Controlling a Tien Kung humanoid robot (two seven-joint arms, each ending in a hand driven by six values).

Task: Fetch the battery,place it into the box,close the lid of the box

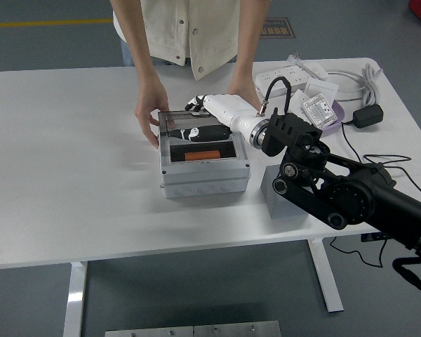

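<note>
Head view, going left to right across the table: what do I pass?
Person's hand → box with the orange battery inside → grey block → power strip → black adapter.

I can't read any text from here. Beyond my right hand (209, 116), a dark floor sign (279, 28) carries markings too blurred to make out, and the small packet (318, 109) to its right shows print too fine to read.
</note>
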